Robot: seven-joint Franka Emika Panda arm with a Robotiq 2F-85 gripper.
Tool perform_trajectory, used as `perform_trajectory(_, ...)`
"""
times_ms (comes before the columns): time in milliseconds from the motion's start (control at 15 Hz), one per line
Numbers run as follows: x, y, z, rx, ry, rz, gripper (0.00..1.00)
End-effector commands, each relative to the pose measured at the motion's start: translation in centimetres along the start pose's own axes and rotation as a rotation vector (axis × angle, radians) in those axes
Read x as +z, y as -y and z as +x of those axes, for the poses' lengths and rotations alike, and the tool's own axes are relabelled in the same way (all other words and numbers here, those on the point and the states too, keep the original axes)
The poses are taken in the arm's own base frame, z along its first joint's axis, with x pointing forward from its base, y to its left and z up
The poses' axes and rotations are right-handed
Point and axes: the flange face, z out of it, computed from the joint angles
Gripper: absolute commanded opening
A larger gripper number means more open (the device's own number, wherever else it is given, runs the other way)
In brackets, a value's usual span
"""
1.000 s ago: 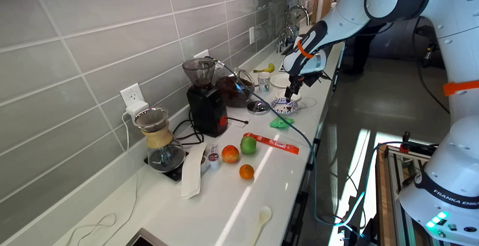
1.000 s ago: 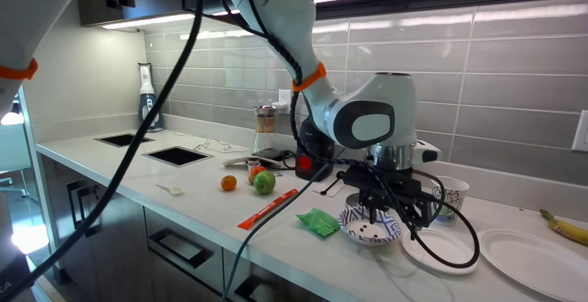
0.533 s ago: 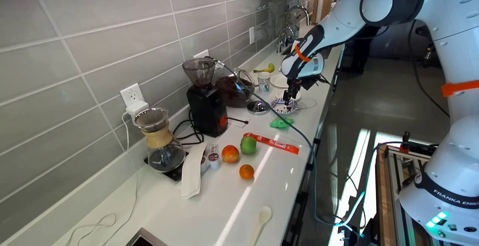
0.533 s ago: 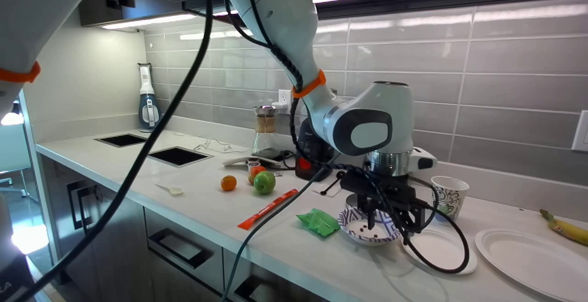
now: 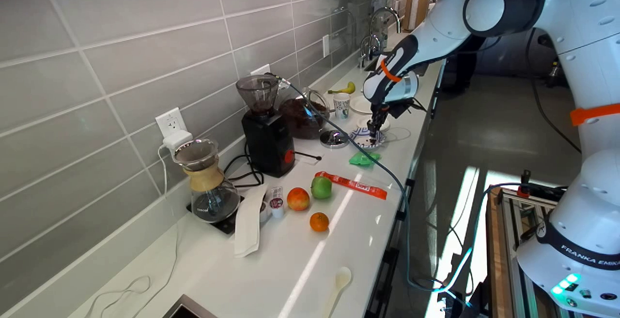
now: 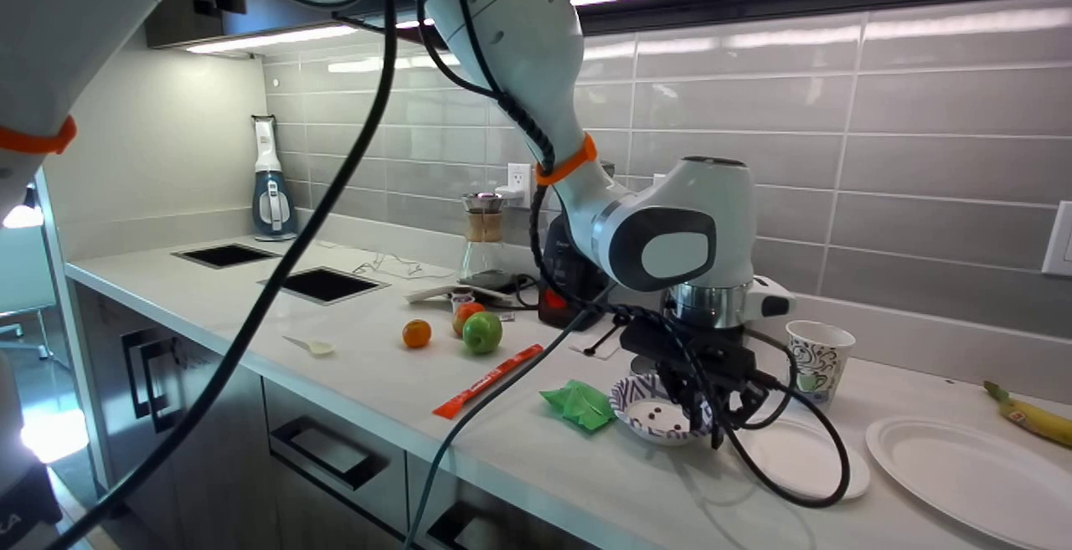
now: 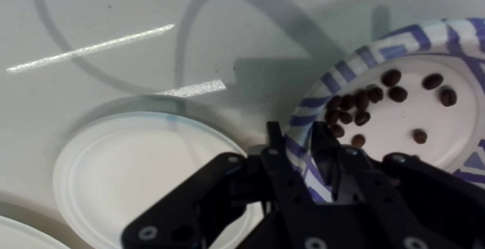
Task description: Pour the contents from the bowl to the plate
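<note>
The bowl (image 7: 424, 36), white with a purple-blue pattern, stands on the counter with several dark beans (image 7: 362, 99) inside. My gripper (image 7: 297, 128) points down over its rim, one finger inside the bowl and the other outside. The jaws stand close together with the rim between them; whether both fingers press on it I cannot tell. Beside the bowl lies a small white plate (image 7: 144, 165); a larger white plate (image 6: 971, 475) is farther off. Both look empty. In an exterior view the gripper (image 6: 705, 433) and its cables hide part of the bowl (image 6: 632, 416) and small plate.
A paper cup (image 6: 819, 359) stands behind the small plate, with a banana (image 6: 1043, 420) to its right. A green wrapper (image 6: 580, 405) lies near the bowl, then a red packet (image 6: 488, 381) and fruit. A grinder (image 5: 268, 143) and metal lid (image 5: 334, 138) are toward the wall.
My gripper has come down a little and its fingers have drawn closer together around the rim. The bowl has shifted slightly, leftward in an exterior view.
</note>
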Motion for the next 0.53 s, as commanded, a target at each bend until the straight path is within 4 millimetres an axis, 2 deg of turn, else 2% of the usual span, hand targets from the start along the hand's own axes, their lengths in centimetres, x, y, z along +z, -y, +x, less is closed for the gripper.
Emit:
perform_trajectory(0, 0.55, -0.52, 0.39, 0.02, 0.001, -0.002, 0.02)
perform_trajectory(133, 0.33, -0.66, 0.52, 0.024, -0.005, 0.0, 0.04)
perform_trajectory(200, 0.21, -0.72, 0.59, 0.028, -0.009, 0.002, 0.0)
perform_trajectory(467, -0.29, -0.85, 0.75, 0.032, -0.019, 0.018, 0.0)
